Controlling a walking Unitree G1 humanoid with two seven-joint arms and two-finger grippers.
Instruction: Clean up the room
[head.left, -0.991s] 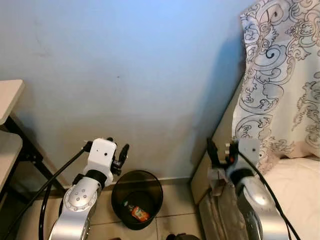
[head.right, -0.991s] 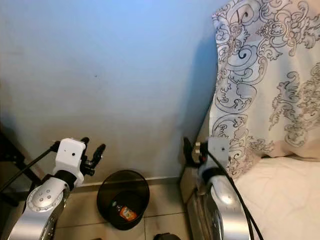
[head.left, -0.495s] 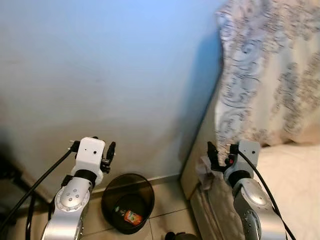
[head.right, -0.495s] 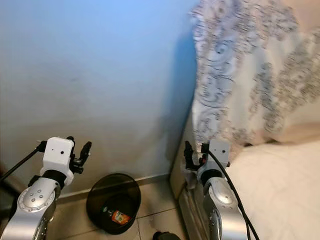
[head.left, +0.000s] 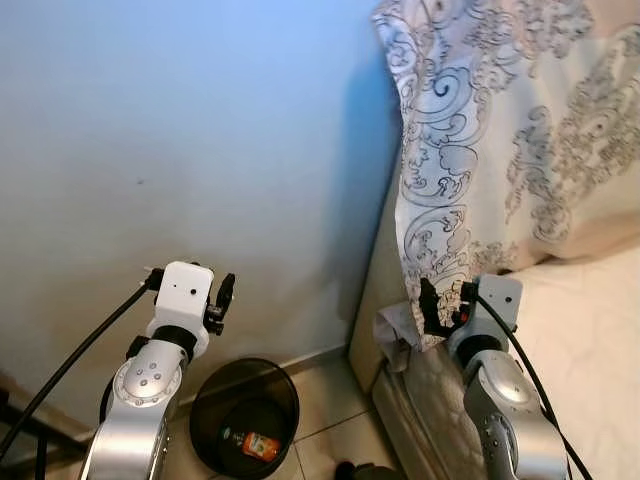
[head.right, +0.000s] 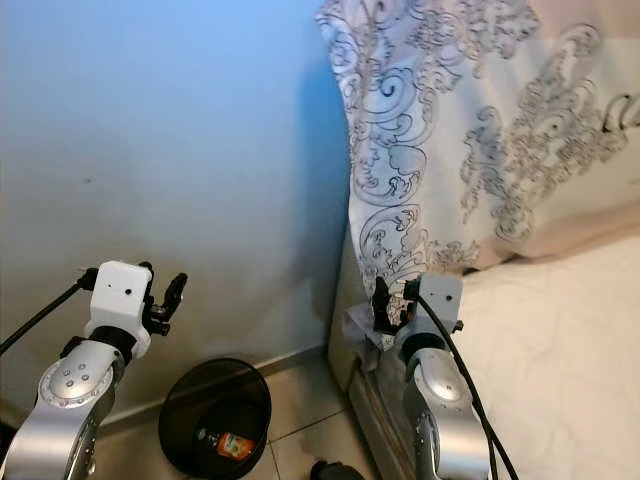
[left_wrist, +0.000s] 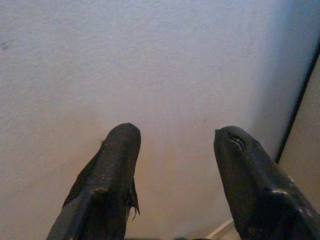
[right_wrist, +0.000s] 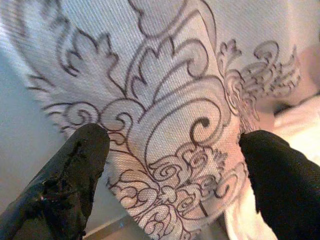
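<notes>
A dark round waste bin (head.left: 244, 418) stands on the tiled floor against the blue wall, with a red and orange wrapper (head.left: 262, 445) lying in it. My left gripper (left_wrist: 176, 142) is held up above the bin, open, facing the bare wall with nothing between its fingers. A cream blanket with a dark swirl pattern (head.left: 500, 140) is draped over the end of the bed (head.left: 590, 330) and hangs down its side. My right gripper (right_wrist: 172, 145) is open right in front of the blanket's lower corner, holding nothing.
The bed's side (head.left: 400, 420) runs close along the right of the bin, leaving a narrow strip of tiled floor (head.left: 325, 425). A crumpled pale cloth (head.left: 393, 335) sits at the bed's near corner. The blue wall (head.left: 180, 130) is directly ahead.
The whole picture has shifted left: the camera has turned right, so the desk at the left has gone out of view and more of the blanket and bed shows. Both grippers stay open.
</notes>
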